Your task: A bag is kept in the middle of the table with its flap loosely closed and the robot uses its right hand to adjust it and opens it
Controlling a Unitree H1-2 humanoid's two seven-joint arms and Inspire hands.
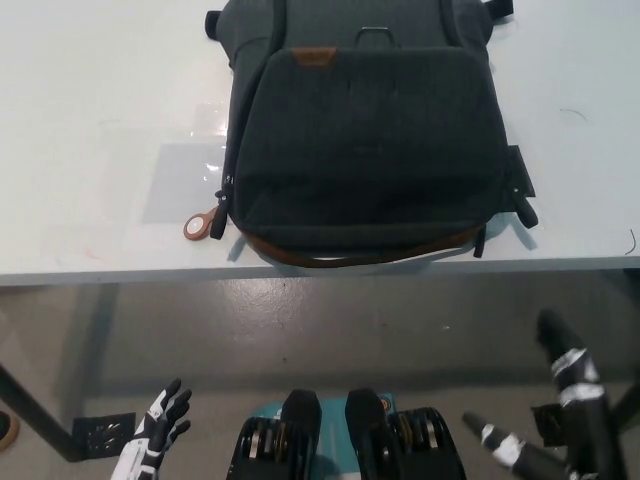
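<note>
Nearest, below the table edge, the white left hand (pixel 155 440) rests at the lower left, fingers slightly apart and holding nothing. At the lower right the black right hand (pixel 560 420) is raised, its fingers spread wide and empty, well short of the bag. Farther off, the dark grey bag (pixel 365 140) lies on the white table (pixel 90 150), its brown-trimmed bottom at the near edge. A round brown zipper tag (pixel 201 226) lies beside its left corner.

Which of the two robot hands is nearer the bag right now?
The black right robot hand, raised at lower right below the table edge, is closer to the bag. The white left robot hand hangs lower.
</note>
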